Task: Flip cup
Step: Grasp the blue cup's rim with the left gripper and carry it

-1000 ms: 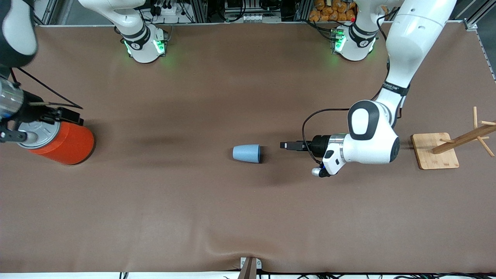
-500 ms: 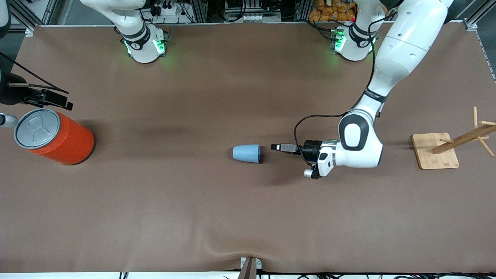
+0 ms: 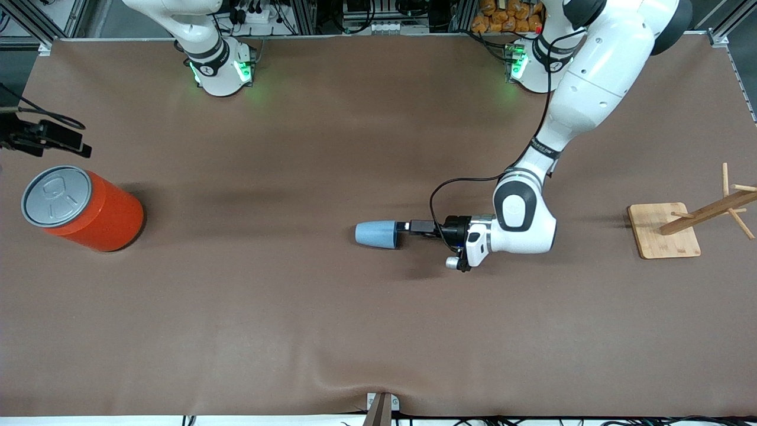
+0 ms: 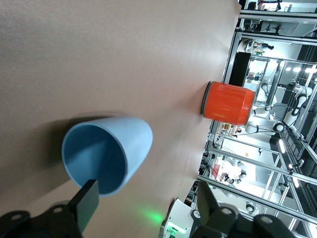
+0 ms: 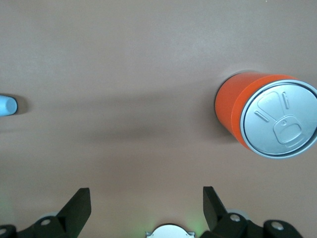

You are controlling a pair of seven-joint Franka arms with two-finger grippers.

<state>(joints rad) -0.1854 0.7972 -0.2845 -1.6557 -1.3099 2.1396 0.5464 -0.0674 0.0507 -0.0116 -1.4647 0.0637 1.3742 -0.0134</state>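
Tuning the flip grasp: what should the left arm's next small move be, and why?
Probably ease a little farther in, then close. The cup lies on its side, mouth toward the left end effector, whose open fingers have one tip at the rim, not yet pinching the wall. The right end effector waits open near the orange can.
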